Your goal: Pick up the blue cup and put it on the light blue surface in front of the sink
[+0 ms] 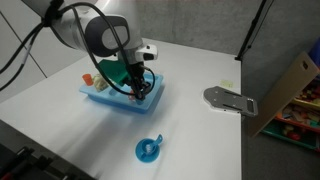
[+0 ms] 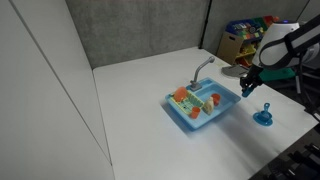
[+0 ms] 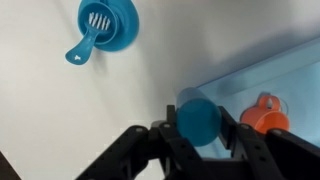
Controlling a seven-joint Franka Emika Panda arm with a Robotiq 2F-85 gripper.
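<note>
The blue cup is held between my gripper's two black fingers in the wrist view. It hangs over the near edge of the light blue toy sink. In both exterior views the gripper hovers at one end of the sink. The sink's light blue surface lies just under the gripper. An orange toy piece lies in the basin beside the cup. The grey faucet stands at the sink's far side.
A flat blue round dish with a handle lies on the white table near the sink. A grey flat metal piece lies further off. A cardboard box with coloured items stands at the table's edge. Green and orange toys lie in the sink.
</note>
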